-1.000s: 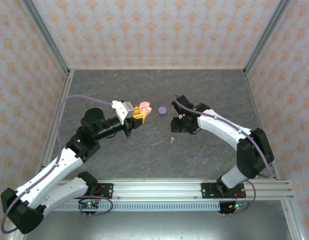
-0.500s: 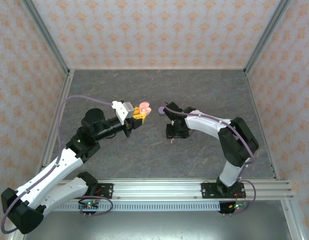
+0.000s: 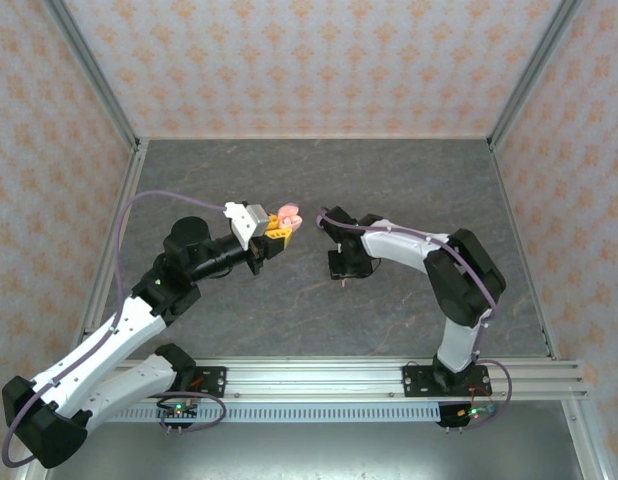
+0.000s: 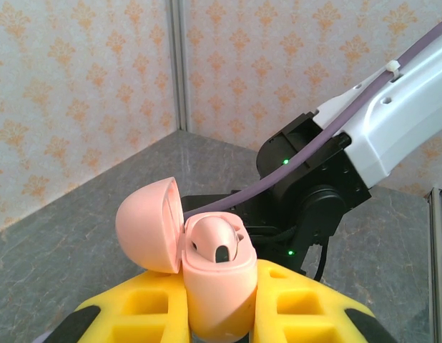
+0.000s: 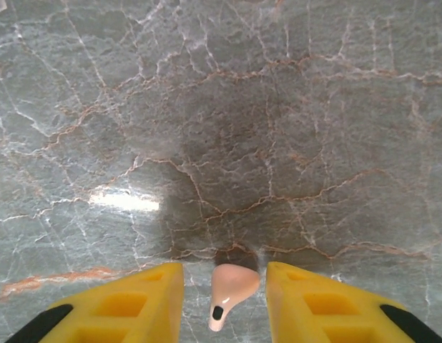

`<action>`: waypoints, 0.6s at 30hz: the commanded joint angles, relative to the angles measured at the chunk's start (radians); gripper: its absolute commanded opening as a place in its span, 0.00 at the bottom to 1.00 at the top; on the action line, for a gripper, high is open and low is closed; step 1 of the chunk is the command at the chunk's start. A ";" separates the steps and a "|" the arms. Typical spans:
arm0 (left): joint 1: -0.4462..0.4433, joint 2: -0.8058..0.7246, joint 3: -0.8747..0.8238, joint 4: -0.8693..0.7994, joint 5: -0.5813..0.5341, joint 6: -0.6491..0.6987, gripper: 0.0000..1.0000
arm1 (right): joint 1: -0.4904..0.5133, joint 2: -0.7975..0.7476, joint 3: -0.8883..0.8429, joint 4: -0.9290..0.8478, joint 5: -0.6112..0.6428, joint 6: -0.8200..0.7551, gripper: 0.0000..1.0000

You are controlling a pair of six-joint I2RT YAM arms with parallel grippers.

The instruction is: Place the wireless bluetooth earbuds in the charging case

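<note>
My left gripper [image 3: 278,229] is shut on a pink charging case [image 4: 219,286], held up off the table. The case's lid [image 4: 146,225] is swung open to the left, and one pink earbud [image 4: 215,239] sits in a socket. A second pink earbud [image 5: 232,289] lies loose on the marble table, stem toward the camera. My right gripper [image 5: 224,300] is lowered over it, a yellow finger [image 5: 128,304] on each side with a small gap to the bud, so it stands open. From above, this earbud [image 3: 344,281] peeks out just below the right gripper [image 3: 345,268].
The grey marble table [image 3: 389,180] is walled by patterned panels, with a metal rail [image 3: 319,378] along the near edge. The right arm's wrist [image 4: 314,200] fills the space just behind the held case.
The right arm has swung left and come down over the loose pink earbud, and its jaws have narrowed around it. The left arm and the case have stayed put.
</note>
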 commanded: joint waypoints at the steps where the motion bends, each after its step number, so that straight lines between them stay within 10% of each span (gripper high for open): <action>1: -0.010 -0.021 -0.009 0.003 -0.020 0.017 0.00 | 0.008 0.017 0.024 -0.025 0.027 0.006 0.35; 18: -0.012 -0.023 -0.003 -0.009 -0.024 0.021 0.00 | 0.008 0.047 0.025 -0.035 0.014 0.004 0.30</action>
